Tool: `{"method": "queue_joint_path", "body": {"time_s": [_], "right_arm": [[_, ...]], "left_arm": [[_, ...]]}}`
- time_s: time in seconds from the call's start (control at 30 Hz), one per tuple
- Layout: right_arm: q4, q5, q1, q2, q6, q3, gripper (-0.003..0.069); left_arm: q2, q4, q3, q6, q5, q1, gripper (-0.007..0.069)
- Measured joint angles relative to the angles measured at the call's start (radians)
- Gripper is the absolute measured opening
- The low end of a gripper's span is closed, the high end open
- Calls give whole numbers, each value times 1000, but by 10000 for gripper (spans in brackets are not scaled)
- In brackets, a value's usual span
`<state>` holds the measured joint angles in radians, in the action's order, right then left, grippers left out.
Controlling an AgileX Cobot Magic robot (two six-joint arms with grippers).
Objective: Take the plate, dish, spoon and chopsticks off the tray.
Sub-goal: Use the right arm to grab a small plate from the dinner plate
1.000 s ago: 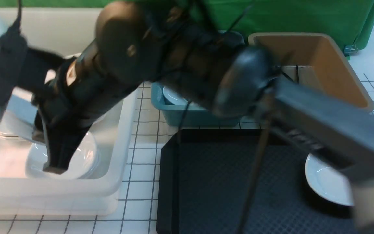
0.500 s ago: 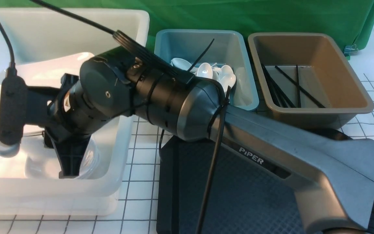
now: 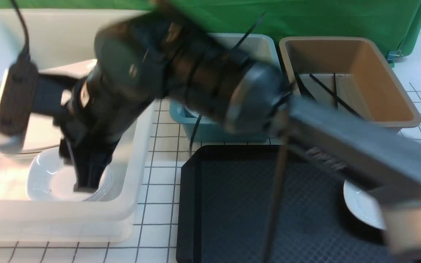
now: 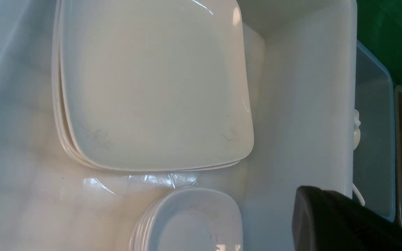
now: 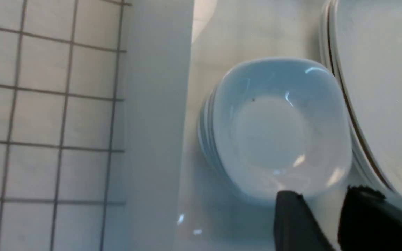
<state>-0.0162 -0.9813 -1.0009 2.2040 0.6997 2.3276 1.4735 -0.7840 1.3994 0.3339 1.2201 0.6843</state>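
- Dish (image 5: 277, 139): tops the small stack inside the white tub (image 3: 137, 153), off the tray (image 3: 232, 204), directly below your right claw (image 5: 325, 195).
- Right claw: spread, nothing between the jaws, tips over the dish's rim.
- Right arm: stretched leftward across tray and tub wall, wrist pitched down; blurred in the front view.
- White piece (image 3: 360, 204): on the tray's right edge, well right of the claw, half hidden under the arm. Plate or dish, cannot tell. Probably your next fetch, on the right arm's side.
- Left claw: not clearly shown; pressed together.
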Motion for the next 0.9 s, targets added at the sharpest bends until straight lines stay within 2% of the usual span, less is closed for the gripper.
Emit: {"method": "queue_joint_path", "body": {"time_s": [0.07,0.1,0.13,0.17,0.27,0.37,0.47,0.67,0.77,0.8,0.83,0.9], "right_arm": [[78,-125,0,-85,-59,33,128],[87,-133,0,-93,-71,35,117],[149,-152,0,-146,-117,43,57],[194,-152,2,-189,-150,47,34],[279,-152,31,-322,-237,50,30],[299,-152,102,-427,-356,41,30],[302,-152,188,-537,-421,-44,30],[248,-152,411,-789,-494,-553,30],[233,-146,490,-836,-514,-848,31],[232,-144,494,-837,-516,-869,32],[232,-104,524,-837,-521,-1030,51],[236,-33,540,-824,-523,-1175,90]], "left_arm": [[0,0,0,1,0,0,0],[0,0,0,2,0,0,0],[0,1,0,3,0,0,0],[0,1,0,3,0,0,0],[-1,1,0,4,0,0,0],[-1,1,0,10,0,0,0],[-1,1,0,12,0,0,1],[-1,1,0,12,-1,0,4],[-1,0,0,16,-1,0,4],[-1,0,0,15,-1,0,4],[-1,0,0,15,-1,0,4],[-1,-2,0,15,-1,0,4]]}}
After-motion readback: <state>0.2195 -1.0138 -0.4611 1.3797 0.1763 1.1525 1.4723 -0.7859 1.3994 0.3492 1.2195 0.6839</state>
